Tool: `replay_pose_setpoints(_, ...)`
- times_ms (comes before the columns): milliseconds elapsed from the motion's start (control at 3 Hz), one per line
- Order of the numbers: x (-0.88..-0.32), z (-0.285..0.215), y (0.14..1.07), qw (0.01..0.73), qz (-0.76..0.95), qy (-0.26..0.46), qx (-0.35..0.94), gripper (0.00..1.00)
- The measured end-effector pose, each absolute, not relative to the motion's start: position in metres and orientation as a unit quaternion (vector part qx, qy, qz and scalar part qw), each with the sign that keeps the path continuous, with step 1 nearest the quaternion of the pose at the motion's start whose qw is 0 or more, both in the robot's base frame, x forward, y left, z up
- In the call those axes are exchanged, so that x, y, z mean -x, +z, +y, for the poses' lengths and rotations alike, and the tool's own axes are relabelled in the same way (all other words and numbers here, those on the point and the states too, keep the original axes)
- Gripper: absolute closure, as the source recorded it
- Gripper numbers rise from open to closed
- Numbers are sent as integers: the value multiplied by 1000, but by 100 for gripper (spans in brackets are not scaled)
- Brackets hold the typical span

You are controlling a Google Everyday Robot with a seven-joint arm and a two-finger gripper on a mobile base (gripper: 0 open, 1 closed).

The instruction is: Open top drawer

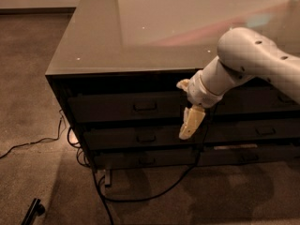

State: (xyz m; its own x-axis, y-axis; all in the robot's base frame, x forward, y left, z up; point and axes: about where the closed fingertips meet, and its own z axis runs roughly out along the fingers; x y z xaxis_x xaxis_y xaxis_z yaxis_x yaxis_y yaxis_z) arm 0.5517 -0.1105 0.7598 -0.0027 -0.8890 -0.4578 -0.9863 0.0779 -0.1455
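The top drawer (117,108) is a wide dark grey front just under the glossy table top, with a small metal loop handle (145,107) at its centre. It looks shut, flush with the fronts below it. My gripper (190,123) hangs pointing down from the white arm (243,60), in front of the drawer fronts. It is to the right of the handle, at about the seam between the top drawer and the second one, and apart from the handle.
Two lower drawers (146,138) with like handles sit below. A second column of drawers (262,125) is on the right. Black cables (140,198) trail on the carpet under the cabinet. A dark object (33,211) lies at the lower left.
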Motion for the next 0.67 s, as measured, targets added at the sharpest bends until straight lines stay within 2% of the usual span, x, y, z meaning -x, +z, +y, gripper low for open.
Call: replay_pose_setpoints(667, -577, -73, 719, 224, 691, 143, 672, 0)
